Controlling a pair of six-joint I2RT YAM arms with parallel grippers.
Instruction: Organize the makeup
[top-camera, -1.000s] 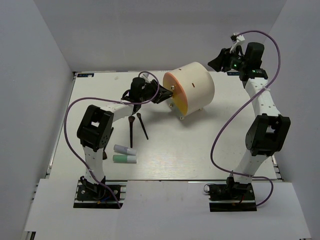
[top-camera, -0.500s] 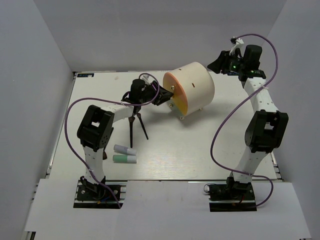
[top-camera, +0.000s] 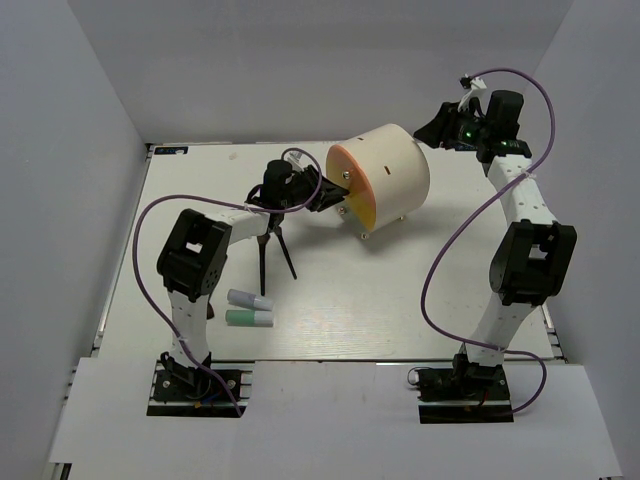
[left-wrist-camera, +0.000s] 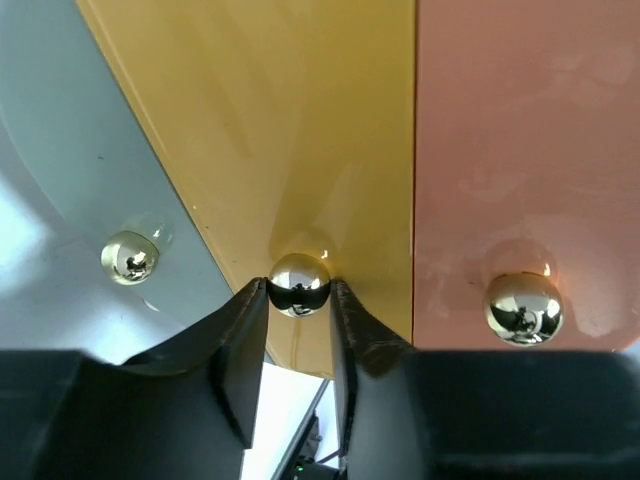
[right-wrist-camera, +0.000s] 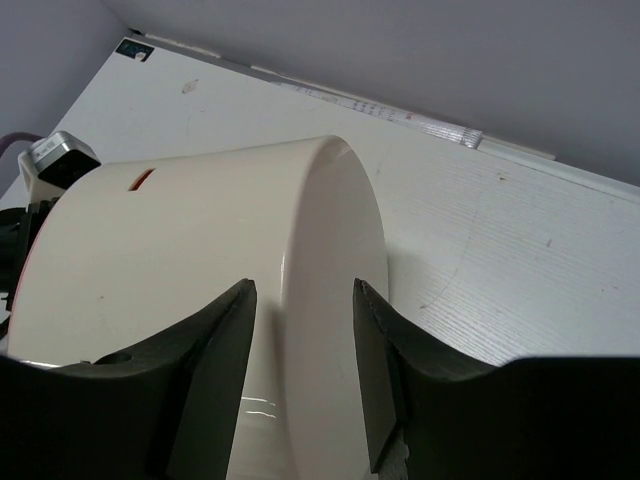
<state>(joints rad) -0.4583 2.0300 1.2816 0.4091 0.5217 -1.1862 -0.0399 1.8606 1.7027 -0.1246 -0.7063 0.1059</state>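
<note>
The cream drum (top-camera: 390, 165) lies on its side, its orange face towards my left gripper (top-camera: 335, 189). In the left wrist view my left gripper (left-wrist-camera: 299, 292) is shut on a small gold knob (left-wrist-camera: 299, 283) on the yellow panel (left-wrist-camera: 300, 130). Two thin black-handled brushes (top-camera: 263, 265) lie in a V below the left wrist. A lavender tube (top-camera: 250, 299) and a mint green tube (top-camera: 250, 318) lie side by side nearer the left base. My right gripper (top-camera: 432, 128) is open above the drum's back rim (right-wrist-camera: 330, 300). The lipstick and the gold-black case are out of view.
The drum's face also has a pink panel (left-wrist-camera: 520, 150) with its own gold knob (left-wrist-camera: 523, 307) and a grey-blue panel (left-wrist-camera: 70, 200) with a knob (left-wrist-camera: 130, 257). White walls close in the table (top-camera: 400, 300) at the left, back and right.
My left wrist has shifted a little right and down, now covering the brush tips. My right gripper has sunk slightly and is still moving. The drum has not moved.
</note>
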